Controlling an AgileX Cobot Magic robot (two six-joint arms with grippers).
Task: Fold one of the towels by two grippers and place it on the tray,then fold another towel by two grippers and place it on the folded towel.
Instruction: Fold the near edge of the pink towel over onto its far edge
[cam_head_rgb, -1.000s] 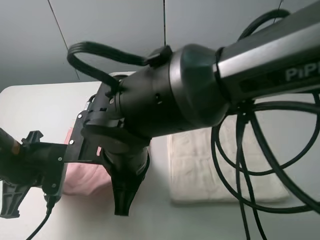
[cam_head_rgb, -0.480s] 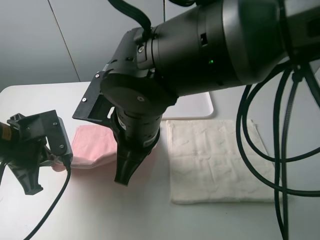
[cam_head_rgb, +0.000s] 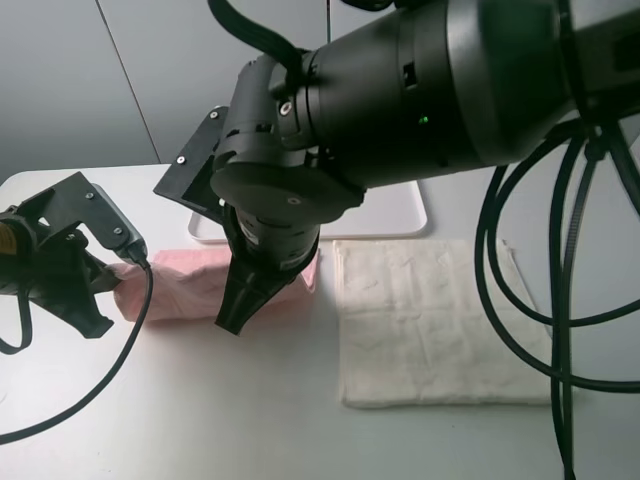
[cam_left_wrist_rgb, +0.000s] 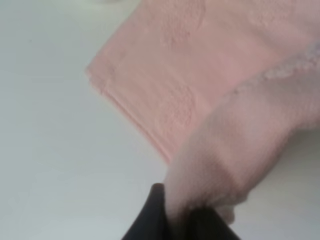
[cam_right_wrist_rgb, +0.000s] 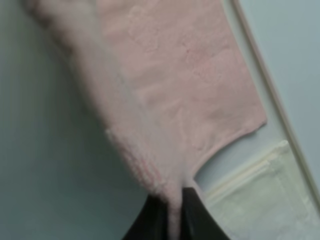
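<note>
Two black grippers lift one edge of the pink terry-cloth towel (cam_head_rgb: 185, 280) above the flat white bench (cam_head_rgb: 200, 420).

The white rectangular plastic tray (cam_head_rgb: 395, 212) lies at the far side of the bench with no towel visible on it. The cream-white terry-cloth towel (cam_head_rgb: 430, 320) lies flat near its front edge. The pink towel is beside the cream one, in front of the tray, and partly doubled over. The left gripper (cam_left_wrist_rgb: 175, 215) and the right gripper (cam_right_wrist_rgb: 172, 215) are each clenched on a raised part of its edge. I judge the fold is not yet finished. The pinches look thin, so the cloth could slip out if it is pulled tight. If one arm travels faster, the fold will lie crooked. The bulky right arm could also drag the cream towel.
</note>
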